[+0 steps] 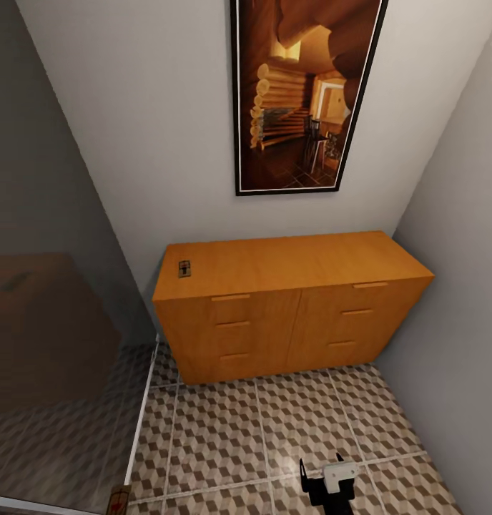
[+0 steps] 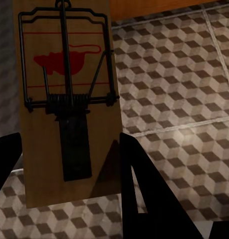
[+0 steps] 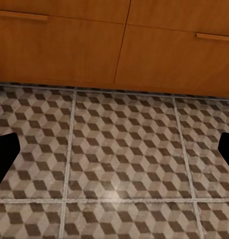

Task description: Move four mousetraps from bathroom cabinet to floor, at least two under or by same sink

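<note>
The orange-wood cabinet [image 1: 289, 315] stands against the back wall, all drawers closed. One mousetrap [image 1: 184, 269] lies on its top near the left end. A second mousetrap [image 2: 69, 99], a tan board with a dark spring bar and a red mouse print, hangs over the bathroom floor [image 2: 179, 89], with my left gripper [image 2: 69, 174] shut on its lower end. That same held mousetrap [image 1: 119, 498] peeks in at the head view's bottom edge. My right gripper [image 1: 321, 465] is open and empty, low over the cube-patterned floor [image 3: 119, 149] in front of the cabinet [image 3: 94, 45].
A framed picture of a log interior [image 1: 307, 93] hangs above the cabinet. A glass partition [image 1: 53, 343] with a white base rail [image 1: 140, 422] closes off the left side. A grey wall [image 1: 460, 286] closes the right.
</note>
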Available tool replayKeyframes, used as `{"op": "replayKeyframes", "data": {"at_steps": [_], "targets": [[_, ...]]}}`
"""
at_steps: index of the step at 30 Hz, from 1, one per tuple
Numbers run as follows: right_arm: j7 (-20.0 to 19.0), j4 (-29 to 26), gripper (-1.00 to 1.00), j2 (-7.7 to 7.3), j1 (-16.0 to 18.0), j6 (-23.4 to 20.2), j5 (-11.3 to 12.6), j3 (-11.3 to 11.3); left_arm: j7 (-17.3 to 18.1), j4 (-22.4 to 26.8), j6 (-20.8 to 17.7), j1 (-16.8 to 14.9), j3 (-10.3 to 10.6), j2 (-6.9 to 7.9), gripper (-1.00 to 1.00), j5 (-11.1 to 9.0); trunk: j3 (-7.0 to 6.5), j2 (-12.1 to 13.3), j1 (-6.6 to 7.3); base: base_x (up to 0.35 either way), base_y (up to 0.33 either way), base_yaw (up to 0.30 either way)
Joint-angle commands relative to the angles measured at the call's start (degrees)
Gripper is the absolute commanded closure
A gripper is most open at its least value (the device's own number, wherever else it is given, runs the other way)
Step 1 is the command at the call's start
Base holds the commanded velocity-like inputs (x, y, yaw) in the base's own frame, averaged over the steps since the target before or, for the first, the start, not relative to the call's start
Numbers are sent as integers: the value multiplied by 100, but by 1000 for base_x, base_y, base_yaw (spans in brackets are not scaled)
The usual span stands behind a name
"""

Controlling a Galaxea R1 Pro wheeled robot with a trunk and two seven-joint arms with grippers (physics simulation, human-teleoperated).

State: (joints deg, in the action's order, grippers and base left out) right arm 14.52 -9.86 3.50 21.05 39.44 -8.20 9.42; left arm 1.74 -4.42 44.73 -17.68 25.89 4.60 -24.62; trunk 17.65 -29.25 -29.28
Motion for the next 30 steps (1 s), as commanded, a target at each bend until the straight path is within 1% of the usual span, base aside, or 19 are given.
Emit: {"op": "replayKeyframes", "data": {"at_steps": [1, 5, 11, 13, 15, 16, 17, 19, 20, 21, 22, 23, 24, 28, 29, 30], "targets": [[57, 11, -100, 4, 5, 2, -58, 14, 15, -19, 27, -8, 48, -6, 100, -52, 8, -8, -2, 0, 0, 0], [54, 16, -100, 9, 5, -13, -59, 15, 12, -21, 27, -7, 48, -18, 100, -52, 8, -8, -2, -130, 0, 0], [79, -24, -100, -1, 5, -65, -66, -4, 11, -24, 27, -7, 48, -25, 100, -52, 8, -8, -2, -292, 0, 0], [94, -84, -100, -13, 5, -93, -67, -7, 11, -22, 27, -7, 48, -27, 100, -52, 8, -8, -2, -244, 0, 0], [107, -290, -100, -26, 5, -189, -68, -9, 9, -21, 24, -7, 48, -29, 100, -52, 8, -8, -2, -136, 0, 0], [111, -668, -100, -36, 5, -469, -68, -10, 6, -18, 23, -7, 48, -29, 100, -52, 8, -8, -2, -62, 0, 0], [111, -818, -100, -39, 5, -613, -68, -10, 5, -19, 22, -7, 48, -29, 100, -52, 8, -8, -2, -50, 0, 0], [106, -1517, -100, -46, 5, -1390, -65, -11, 3, -20, 20, -7, 48, -30, 100, -52, 8, -8, -2, -26, 0, 0], [104, -1714, -100, -47, 5, -1603, -64, -11, 3, -19, 20, -7, 48, -30, 100, -52, 8, -8, -2, -16, 0, 0], [97, -2128, -100, -49, 5, -2014, -62, -12, 3, -21, 19, -7, 48, -30, 100, -52, 8, -8, -2, -10, 0, 0], [95, -2335, -100, -49, 5, -2206, -62, -12, 3, -21, 19, -7, 48, -30, 100, -52, 8, -8, -2, -8, 0, 0], [90, -2730, -100, -50, 5, -2560, -58, -13, 2, -19, 19, -7, 48, -30, 100, -52, 8, -8, -2, -5, 0, 0], [88, -2913, -100, -50, 5, -2722, -56, -15, 2, -18, 19, -7, 48, -30, 100, -52, 8, -8, -2, -4, 0, 0], [77, -4104, -100, -51, 5, -3905, -51, -26, 2, -20, 19, -7, 48, -30, 100, -52, 8, -8, -2, -1, 0, 0], [75, -4253, -100, -51, 5, -4058, -51, -27, 2, -19, 19, -7, 48, -30, 100, -52, 8, -8, -2, 0, 0, 0], [71, -4573, -100, -51, 5, -4371, -51, -27, 2, -21, 19, -7, 48, -30, 100, -52, 8, -8, -2, 0, 0, 0]]}}
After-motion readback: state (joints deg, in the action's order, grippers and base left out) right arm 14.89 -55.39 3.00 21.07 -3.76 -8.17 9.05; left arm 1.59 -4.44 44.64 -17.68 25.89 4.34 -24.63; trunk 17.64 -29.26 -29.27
